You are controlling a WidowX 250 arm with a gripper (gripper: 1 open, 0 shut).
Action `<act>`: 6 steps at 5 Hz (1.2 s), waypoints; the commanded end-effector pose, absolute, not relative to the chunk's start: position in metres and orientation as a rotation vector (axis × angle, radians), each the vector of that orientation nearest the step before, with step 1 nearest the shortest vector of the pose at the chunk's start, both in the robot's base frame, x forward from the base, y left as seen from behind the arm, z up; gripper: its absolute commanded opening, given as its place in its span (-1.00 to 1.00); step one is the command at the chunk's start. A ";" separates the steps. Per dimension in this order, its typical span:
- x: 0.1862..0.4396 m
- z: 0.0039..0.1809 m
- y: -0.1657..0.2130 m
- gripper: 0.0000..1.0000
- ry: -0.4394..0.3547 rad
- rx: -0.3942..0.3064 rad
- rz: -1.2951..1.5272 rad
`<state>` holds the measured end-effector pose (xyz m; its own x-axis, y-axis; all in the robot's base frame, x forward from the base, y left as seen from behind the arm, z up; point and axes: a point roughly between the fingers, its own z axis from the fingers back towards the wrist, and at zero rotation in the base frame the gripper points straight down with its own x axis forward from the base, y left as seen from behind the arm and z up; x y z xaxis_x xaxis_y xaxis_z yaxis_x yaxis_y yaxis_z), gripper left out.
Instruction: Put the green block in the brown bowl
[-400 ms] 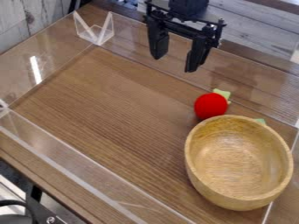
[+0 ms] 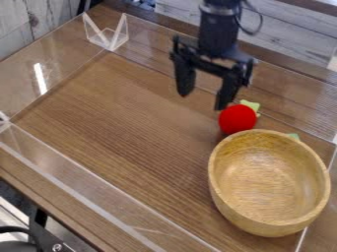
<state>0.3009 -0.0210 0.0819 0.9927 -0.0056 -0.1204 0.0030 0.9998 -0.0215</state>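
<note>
The green block (image 2: pixel 251 104) shows only as a small pale green corner behind a red ball (image 2: pixel 237 119), which hides most of it. The brown bowl (image 2: pixel 218 177) is a wide light wooden bowl at the front right, empty inside. My gripper (image 2: pixel 206 90) hangs open just left of and behind the ball, dark fingers pointing down with nothing between them. Its right finger (image 2: pixel 226 95) is close to the ball and the block.
The wood-grain tabletop is ringed by low clear acrylic walls (image 2: pixel 53 148). A folded clear plastic piece (image 2: pixel 105 30) stands at the back left. A small pale bit (image 2: pixel 293 136) lies by the bowl's far rim.
The gripper has come down and forward to the right, from the back edge to just beside the red ball. It stays open. Ball and bowl have not moved.
</note>
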 end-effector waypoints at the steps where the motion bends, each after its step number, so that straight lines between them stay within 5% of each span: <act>1: 0.328 0.100 -0.037 1.00 0.025 -0.034 -0.081; 2: 0.337 0.103 -0.050 1.00 0.010 -0.039 -0.133; 4: 0.357 0.079 -0.084 1.00 0.003 -0.059 -0.209; 6: 0.376 0.075 -0.045 1.00 -0.002 -0.045 -0.208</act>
